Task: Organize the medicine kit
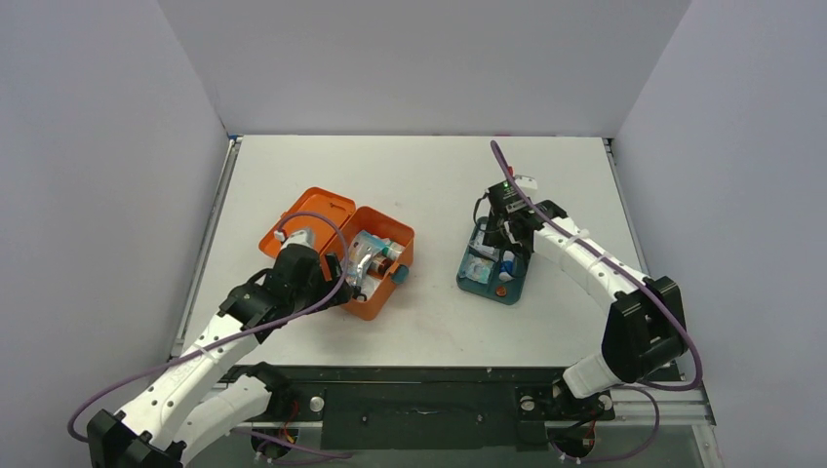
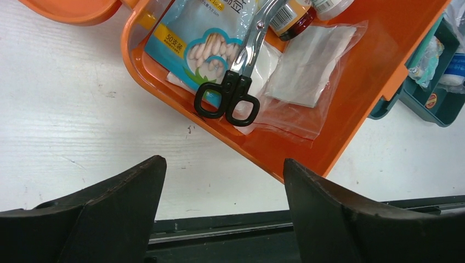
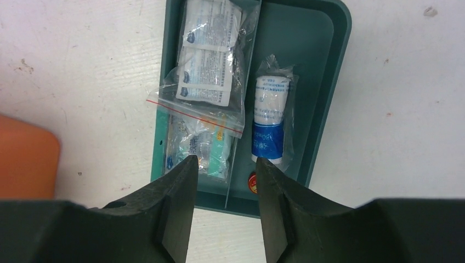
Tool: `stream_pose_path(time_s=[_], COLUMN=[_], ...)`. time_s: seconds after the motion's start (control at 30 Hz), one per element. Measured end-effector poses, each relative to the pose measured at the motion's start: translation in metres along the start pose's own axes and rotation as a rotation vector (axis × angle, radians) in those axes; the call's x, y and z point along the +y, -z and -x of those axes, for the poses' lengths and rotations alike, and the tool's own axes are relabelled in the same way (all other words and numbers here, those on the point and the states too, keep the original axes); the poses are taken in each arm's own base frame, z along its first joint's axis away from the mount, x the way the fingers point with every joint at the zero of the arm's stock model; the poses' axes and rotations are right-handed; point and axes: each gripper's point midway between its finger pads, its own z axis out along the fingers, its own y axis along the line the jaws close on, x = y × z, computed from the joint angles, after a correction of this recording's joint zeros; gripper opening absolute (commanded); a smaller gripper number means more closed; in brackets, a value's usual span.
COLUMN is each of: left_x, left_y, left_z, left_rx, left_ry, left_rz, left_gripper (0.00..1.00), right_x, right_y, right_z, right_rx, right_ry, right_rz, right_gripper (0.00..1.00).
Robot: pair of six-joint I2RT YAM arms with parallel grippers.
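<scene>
- The white table (image 1: pixel 429 166) carries everything.
- The medicine kit (image 1: pixel 375 307), an orange box, sits at 9 o'clock from the table's middle. It is open, with its lid laid flat at 10 o'clock of its base.
- The teal tray (image 3: pixel 307 33) stands at 3 o'clock from the table's middle, well apart from the kit. A wall divides it into two long compartments.
- The left gripper (image 2: pixel 223 161) hangs over the kit's near edge. Its fingers are wide apart and nothing is between them.
- The right gripper (image 3: pixel 226 160) hangs above the tray. Its fingers are partly apart and clamp nothing.
- In the kit, a blue cotton-swab packet (image 2: pixel 197 38) lies flat.
- At 3 o'clock of the packet lies a clear bag with a white pad (image 2: pixel 310 60).
- Black-handled scissors (image 2: pixel 232 86) lie across the packet, their handles at 6 o'clock against the kit's wall.
- A brown bottle (image 2: pixel 293 13) lies at 12 o'clock of the pad.
- The tray's left compartment holds a bag of white sachets (image 3: pixel 211 55). A zip bag (image 3: pixel 200 145) lies at 6 o'clock of it.
- The right compartment holds a wrapped white-and-blue roll (image 3: pixel 268 118).
</scene>
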Motion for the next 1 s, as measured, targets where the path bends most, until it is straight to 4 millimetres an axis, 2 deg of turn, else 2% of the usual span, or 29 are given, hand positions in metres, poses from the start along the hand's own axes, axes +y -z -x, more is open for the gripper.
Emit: stream_pose_path(time_s=[0.33, 0.63, 1.0], left_x=[0.001, -0.001, -0.015], left_y=[-0.01, -0.013, -0.002], left_z=[-0.003, -0.002, 0.018], left_rx=[0.034, 0.046, 0.044], left_ry=[0.045, 0.045, -0.045], left_rz=[0.031, 0.023, 0.006], left_gripper=[0.62, 0.63, 0.68], right_x=[0.001, 0.003, 0.005], right_y=[-0.022, -0.031, -0.034], right_z=[-0.017, -0.027, -0.027], right_rx=[0.045, 0.064, 0.06], right_ry=[-0.064, -0.086, -0.089], right_rz=[0.005, 0.023, 0.031], right_gripper=[0.36, 0.35, 0.35])
